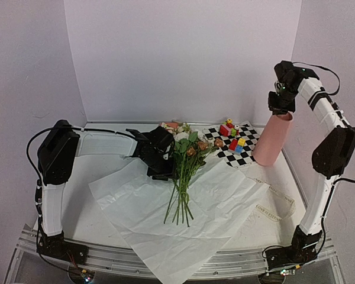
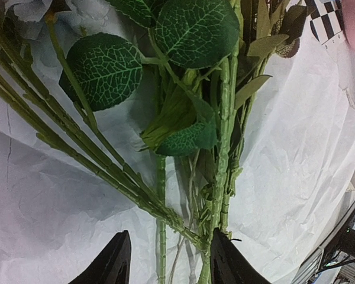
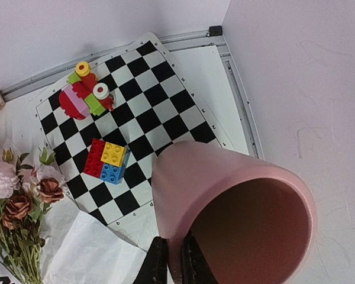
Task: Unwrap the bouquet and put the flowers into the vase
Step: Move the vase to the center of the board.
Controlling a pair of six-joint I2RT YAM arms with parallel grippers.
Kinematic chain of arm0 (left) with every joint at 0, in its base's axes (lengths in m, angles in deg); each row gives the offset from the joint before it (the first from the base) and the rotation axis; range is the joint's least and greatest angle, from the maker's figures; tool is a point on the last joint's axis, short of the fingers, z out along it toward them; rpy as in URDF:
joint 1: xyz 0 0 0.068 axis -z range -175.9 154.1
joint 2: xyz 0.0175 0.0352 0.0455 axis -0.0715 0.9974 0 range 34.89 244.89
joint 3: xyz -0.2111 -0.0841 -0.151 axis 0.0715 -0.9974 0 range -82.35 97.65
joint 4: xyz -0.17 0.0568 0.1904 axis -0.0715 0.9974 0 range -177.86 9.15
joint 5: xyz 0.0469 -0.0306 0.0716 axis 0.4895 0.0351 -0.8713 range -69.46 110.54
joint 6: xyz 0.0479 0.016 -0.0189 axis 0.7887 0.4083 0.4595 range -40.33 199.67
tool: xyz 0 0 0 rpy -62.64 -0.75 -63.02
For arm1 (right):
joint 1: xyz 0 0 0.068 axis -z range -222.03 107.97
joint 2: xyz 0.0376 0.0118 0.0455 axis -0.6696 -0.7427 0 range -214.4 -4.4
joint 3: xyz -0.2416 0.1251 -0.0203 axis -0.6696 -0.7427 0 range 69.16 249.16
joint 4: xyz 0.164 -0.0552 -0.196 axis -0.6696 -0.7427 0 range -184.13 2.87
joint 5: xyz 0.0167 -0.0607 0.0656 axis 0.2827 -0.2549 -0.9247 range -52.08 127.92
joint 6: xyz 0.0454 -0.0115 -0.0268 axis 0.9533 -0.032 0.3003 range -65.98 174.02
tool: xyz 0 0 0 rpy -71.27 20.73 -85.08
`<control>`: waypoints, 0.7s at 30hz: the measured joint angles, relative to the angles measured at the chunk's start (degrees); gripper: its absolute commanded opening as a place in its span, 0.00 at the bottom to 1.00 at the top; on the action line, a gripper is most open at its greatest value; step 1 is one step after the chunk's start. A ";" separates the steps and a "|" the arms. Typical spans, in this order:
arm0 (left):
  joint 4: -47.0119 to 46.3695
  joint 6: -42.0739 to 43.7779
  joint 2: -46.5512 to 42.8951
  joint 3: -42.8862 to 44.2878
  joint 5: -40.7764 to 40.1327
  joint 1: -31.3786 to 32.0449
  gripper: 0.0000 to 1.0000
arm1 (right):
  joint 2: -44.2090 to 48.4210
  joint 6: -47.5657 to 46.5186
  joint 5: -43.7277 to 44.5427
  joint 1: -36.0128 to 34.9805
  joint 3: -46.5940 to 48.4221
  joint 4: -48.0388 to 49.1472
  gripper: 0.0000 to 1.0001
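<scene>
At vase (image 3: 225, 177) rim, right fingers (image 3: 157, 261) pinching (wrist view only), left fingers (image 2: 113, 263) apart astride flowers (image 2: 223, 148)

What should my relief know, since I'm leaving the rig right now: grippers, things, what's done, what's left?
Left gripper: open, astride the flowers high on their stems, not clamped.
Right gripper: shut on the vase at its rim, one finger inside, one outside.
Flowers lie on the white paper, which is spread open at mid-table; the vase is at the far right.
Done: wrap opened.
Left: close on the stems, lift, put them in the vase.
</scene>
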 measured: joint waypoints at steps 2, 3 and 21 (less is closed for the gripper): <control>0.00 0.00 0.00 0.00 0.14 0.00 0.47 | 0.98 -0.13 -0.16 0.00 -0.87 -0.83 0.00; 0.01 0.00 0.00 0.01 0.24 0.00 0.47 | 1.43 -0.18 -0.24 0.00 -1.35 -1.05 0.00; -0.01 0.00 0.00 0.01 0.49 0.00 0.47 | 2.43 -1.82 -1.24 0.00 -1.81 -1.94 0.31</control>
